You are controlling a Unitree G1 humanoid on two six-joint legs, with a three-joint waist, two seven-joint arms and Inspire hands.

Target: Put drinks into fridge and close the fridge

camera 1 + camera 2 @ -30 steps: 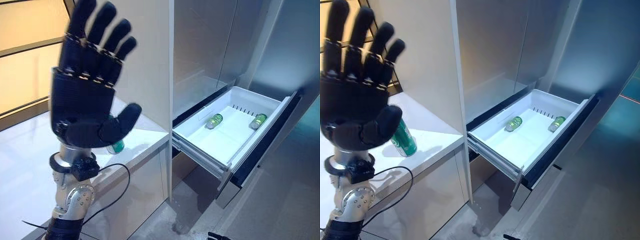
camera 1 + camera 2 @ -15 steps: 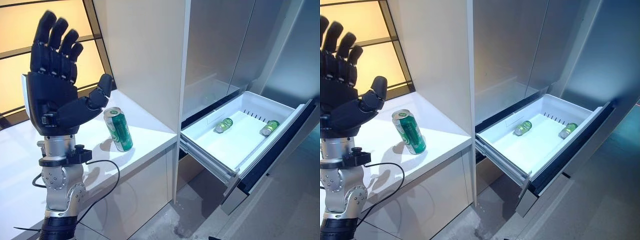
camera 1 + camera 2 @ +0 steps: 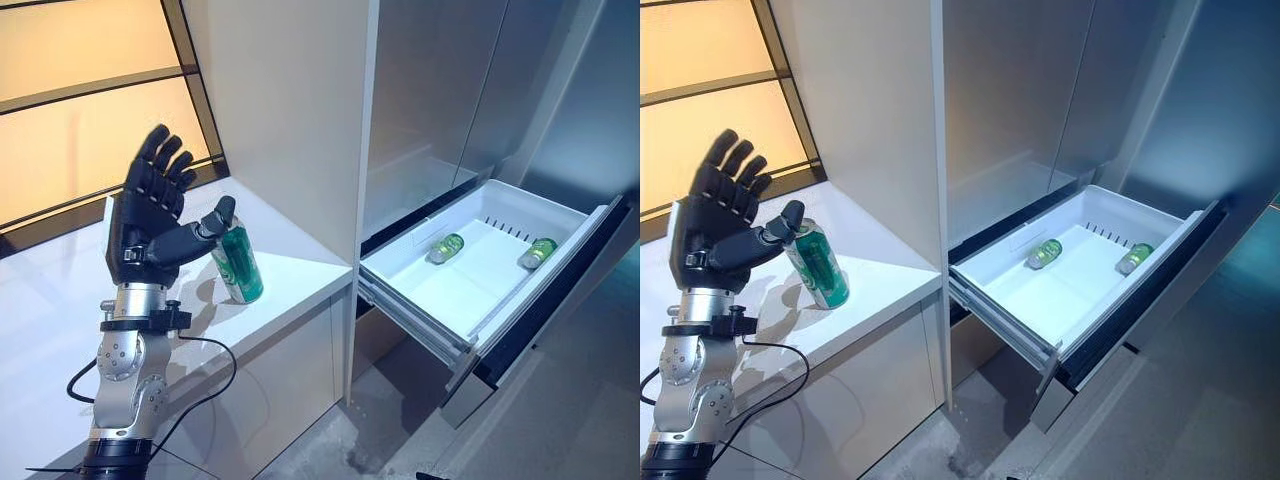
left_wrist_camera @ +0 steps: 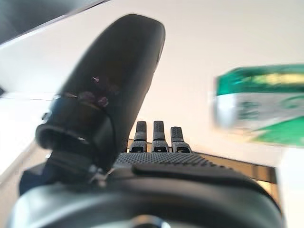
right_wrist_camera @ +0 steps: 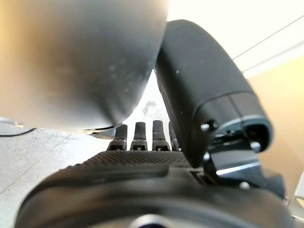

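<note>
A green can stands upright on the white counter. My left hand is open beside it on its left, fingers straight up, thumb tip at the can's top rim. The can also shows in the left wrist view, past the thumb. The fridge's white drawer is pulled out low on the right. Two green drinks lie on their sides at its back. My right hand shows in its wrist view, fingers straight, holding nothing.
A tall white cabinet panel rises right behind the can. The grey fridge front stands above the drawer. The drawer's dark front juts out over the grey floor. A warm-lit window lies behind the counter.
My left hand has come down from close before the camera and moved forward to the can, its thumb now at the can's top. The camera shifted earlier. The drawer and its drinks are unchanged.
</note>
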